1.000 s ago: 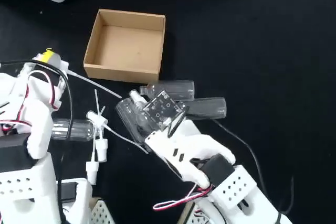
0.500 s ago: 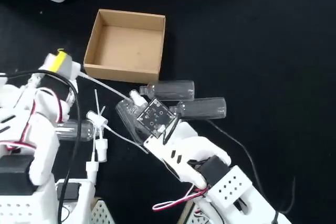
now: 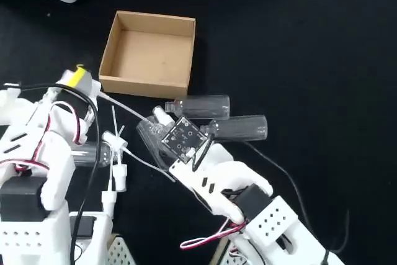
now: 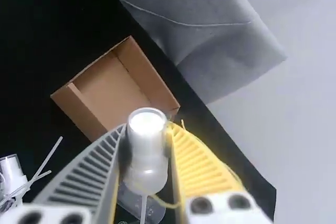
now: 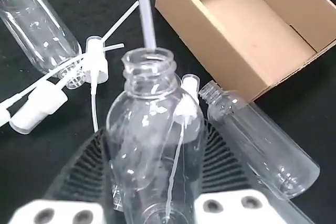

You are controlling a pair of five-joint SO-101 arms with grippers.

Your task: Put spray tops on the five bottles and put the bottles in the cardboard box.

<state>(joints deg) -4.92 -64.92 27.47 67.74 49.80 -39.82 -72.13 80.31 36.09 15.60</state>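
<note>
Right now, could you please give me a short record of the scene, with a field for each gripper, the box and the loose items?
Left gripper: shut on a spray top, whose tube points toward the held bottle
Right gripper: shut on a clear bottle, mouth open, no top on
Cardboard box: open, nothing inside
Loose bottles: two lying side by side on the table, another near the left arm, no tops on
Loose spray tops: lying on the table between the arms

Overhead, two wrist close-ups; shared box (image 3: 144, 86)
</note>
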